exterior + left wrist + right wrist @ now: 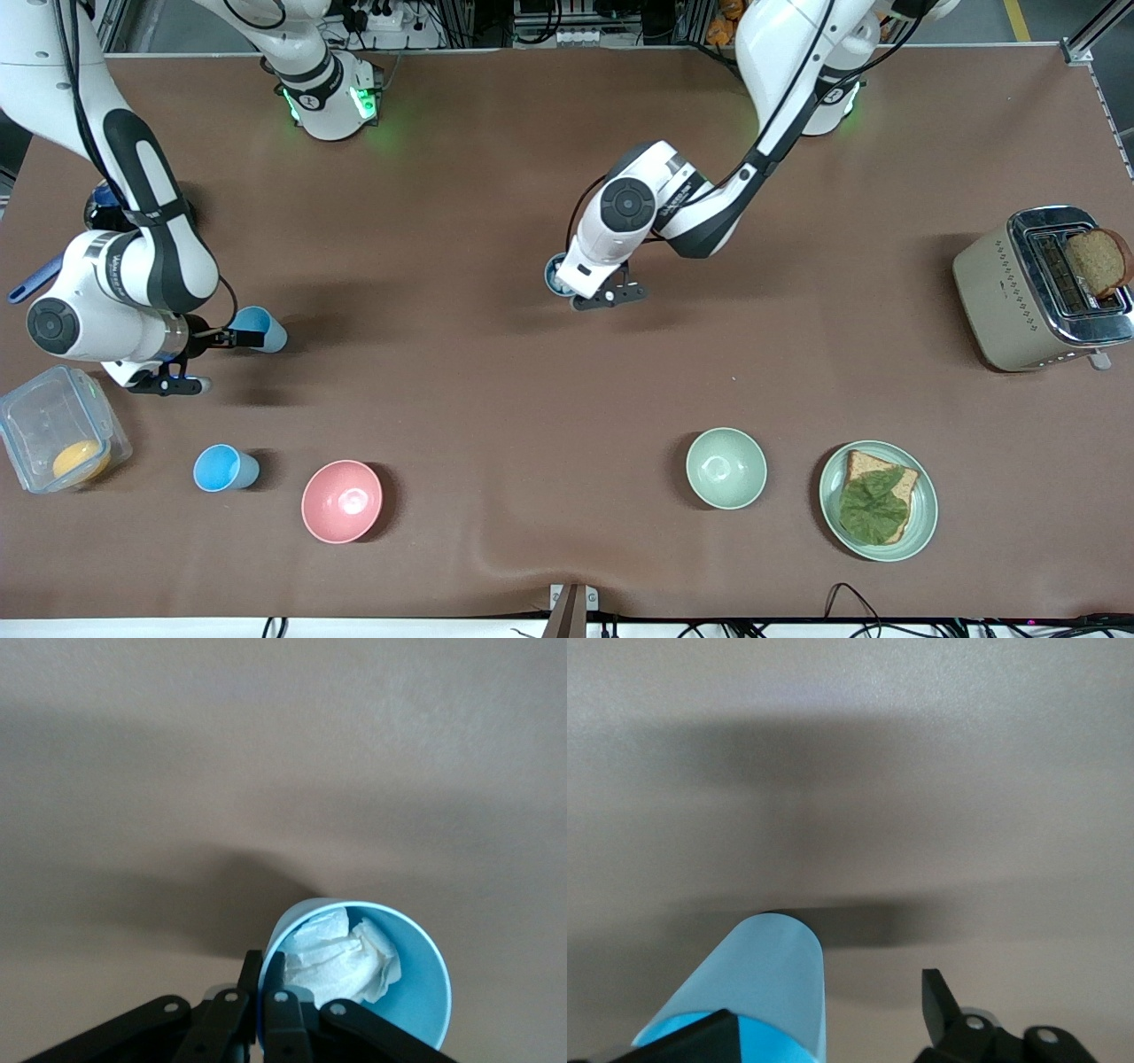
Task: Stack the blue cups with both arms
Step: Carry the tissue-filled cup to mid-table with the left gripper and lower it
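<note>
The left claw [263, 966] was pinched together on the rim of a paper-filled blue cup [403, 992]. In the front view the white wrist covered almost all of it, leaving only a sliver of the cup [553, 273] showing near the middle of the bench [496, 177]. Whether the cup's base touched the bench could not be told. Its inside was sky blue, with crumpled white paper [341, 961] in it.

The right claw [824, 1001] stood wide apart over the right arm's end of the bench, with a pale blue cup [766, 979] between its fingers [939, 997]. One finger lay against the cup's side and the other stood clear of it. The cup stood upright on its base, and its mouth was cut off at the frame edge. In the front view the same cup [264, 330] showed past the dark fingertips.

A bright blue cup [226, 468] stood upright near the front edge, between a clear container [40, 416] holding something orange and a pink bowl [341, 501]. The right arm hid part of a blue handle [31, 282] and a dark object — neither could be identified.

Bare brown bench lay open between the two claws. Toward the left arm's end were a pale green bowl [726, 468], a plate [924, 509] of bread with a leaf on it, and a toaster [992, 292] with a slice standing up out of it.
</note>
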`<state>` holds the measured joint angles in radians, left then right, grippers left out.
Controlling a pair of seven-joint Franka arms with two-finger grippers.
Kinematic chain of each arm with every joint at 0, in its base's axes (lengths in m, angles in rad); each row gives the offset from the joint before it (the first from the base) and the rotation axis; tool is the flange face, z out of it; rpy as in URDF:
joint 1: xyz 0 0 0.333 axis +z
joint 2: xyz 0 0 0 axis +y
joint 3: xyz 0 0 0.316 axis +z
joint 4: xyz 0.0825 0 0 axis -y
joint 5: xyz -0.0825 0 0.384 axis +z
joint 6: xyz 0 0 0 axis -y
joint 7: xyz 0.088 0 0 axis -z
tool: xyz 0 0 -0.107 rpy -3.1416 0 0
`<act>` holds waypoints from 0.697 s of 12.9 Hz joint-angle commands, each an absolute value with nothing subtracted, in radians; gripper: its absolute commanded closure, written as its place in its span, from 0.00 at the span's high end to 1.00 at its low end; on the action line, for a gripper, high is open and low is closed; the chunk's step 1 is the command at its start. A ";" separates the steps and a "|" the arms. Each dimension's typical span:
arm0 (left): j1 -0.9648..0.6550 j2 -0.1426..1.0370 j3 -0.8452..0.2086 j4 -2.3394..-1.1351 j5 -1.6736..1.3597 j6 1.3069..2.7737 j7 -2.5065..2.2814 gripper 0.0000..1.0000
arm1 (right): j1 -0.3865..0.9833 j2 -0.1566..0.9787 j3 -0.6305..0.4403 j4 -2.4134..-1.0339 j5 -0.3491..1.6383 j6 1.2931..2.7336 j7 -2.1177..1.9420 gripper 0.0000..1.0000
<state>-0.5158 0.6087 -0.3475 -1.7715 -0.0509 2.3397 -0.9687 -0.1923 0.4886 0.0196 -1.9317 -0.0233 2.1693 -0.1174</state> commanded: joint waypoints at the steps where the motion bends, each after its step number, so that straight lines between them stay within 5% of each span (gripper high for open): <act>1: -0.540 0.637 -0.336 -1.733 0.035 2.330 -1.035 0.00 | -0.195 0.482 0.021 -1.993 -0.038 2.187 -0.121 1.00; 9: -0.543 0.701 -0.336 -1.649 0.138 2.330 -1.083 0.00 | -0.187 0.492 0.021 -2.071 -0.037 2.282 -0.109 1.00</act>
<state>-0.5280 0.6610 -0.3446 -1.7014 0.1028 2.3398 -1.0445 -0.1922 0.4702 0.0203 -1.9751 -0.0232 2.2261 -0.1175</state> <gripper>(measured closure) 0.965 0.000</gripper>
